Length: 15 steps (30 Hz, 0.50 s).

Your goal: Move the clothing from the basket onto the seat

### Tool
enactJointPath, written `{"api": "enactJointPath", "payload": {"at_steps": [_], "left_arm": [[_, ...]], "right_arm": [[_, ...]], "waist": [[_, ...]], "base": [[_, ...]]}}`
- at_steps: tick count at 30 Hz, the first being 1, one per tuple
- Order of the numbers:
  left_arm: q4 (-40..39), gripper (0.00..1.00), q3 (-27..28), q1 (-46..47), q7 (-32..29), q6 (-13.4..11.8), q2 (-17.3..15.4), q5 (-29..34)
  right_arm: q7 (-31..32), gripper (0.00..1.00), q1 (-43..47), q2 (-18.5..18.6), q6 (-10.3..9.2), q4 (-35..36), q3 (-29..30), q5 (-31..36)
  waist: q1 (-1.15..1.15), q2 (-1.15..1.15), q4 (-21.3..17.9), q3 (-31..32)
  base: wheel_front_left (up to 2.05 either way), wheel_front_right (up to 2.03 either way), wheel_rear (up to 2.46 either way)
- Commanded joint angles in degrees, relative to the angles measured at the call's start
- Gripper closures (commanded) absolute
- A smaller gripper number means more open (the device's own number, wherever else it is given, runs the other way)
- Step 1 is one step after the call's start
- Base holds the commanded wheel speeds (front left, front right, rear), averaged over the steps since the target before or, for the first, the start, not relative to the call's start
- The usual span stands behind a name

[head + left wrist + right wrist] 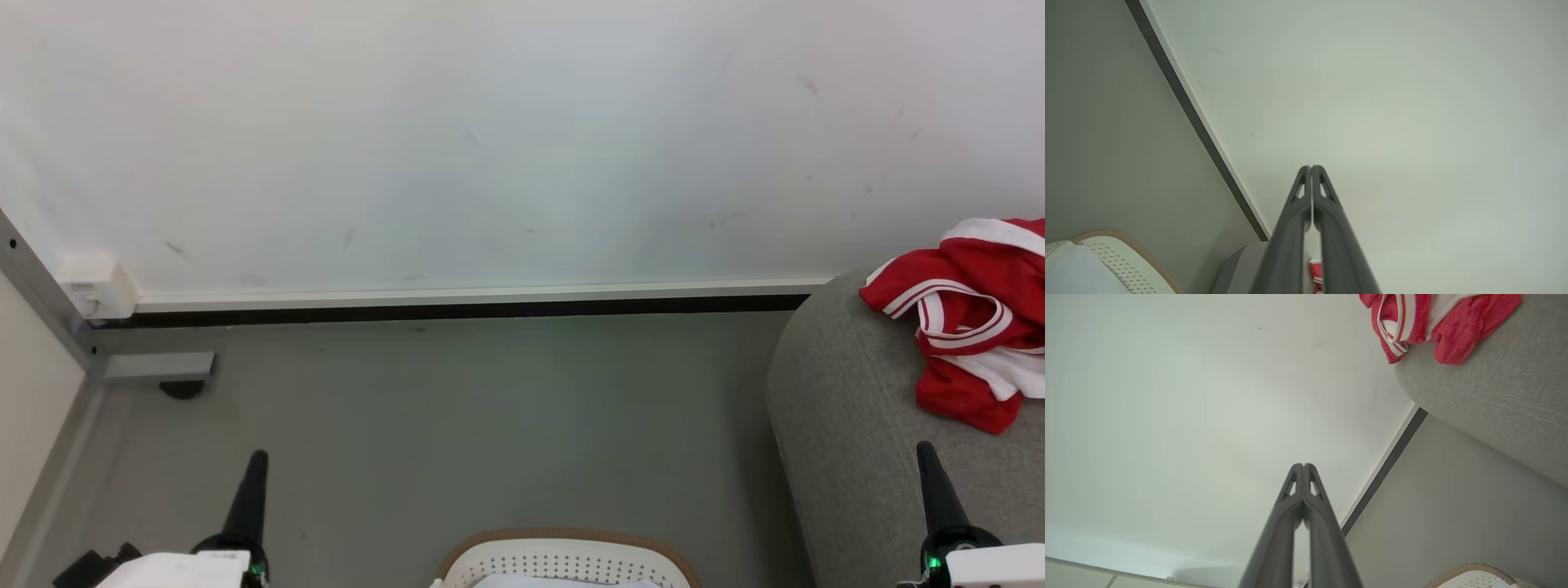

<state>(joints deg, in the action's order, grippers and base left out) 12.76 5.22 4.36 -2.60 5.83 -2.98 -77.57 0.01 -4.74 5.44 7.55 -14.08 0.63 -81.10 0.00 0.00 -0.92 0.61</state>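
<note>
The red clothing [971,327] lies crumpled on the grey seat [849,457] at the right of the scene, by the seat's far rounded corner and close to the wall [490,147]. The basket [563,563] stands on the floor [457,408] at the near middle, left of the seat, with a pale cloth [563,581] inside it. The left claw [1310,168] is closed tight with nothing in it, raised over the floor left of the basket. The right claw [1303,465] is likewise closed and empty, over the seat on the near side of the clothing and apart from it.
</note>
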Motion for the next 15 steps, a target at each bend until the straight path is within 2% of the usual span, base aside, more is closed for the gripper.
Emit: {"api": "enactJointPath", "payload": {"at_steps": [1, 15], "left_arm": [[-0.44, 1.00, 0.35, 0.92, -0.34, -0.07, -0.19, -1.55], [-0.48, 1.00, 0.91, 1.56, -2.04, -0.12, -0.09, -7.35]], "right_arm": [[0.28, 1.00, -1.21, 0.49, -0.08, 0.15, 0.38, -0.94], [1.58, 1.00, -1.52, 0.69, -0.10, -0.01, 0.98, -7.39]], "waist": [[0.00, 0.00, 0.02, -0.01], [0.00, 0.00, 0.38, -0.23]], "base": [[0.00, 0.00, 0.00], [0.00, 0.00, 0.00]]}}
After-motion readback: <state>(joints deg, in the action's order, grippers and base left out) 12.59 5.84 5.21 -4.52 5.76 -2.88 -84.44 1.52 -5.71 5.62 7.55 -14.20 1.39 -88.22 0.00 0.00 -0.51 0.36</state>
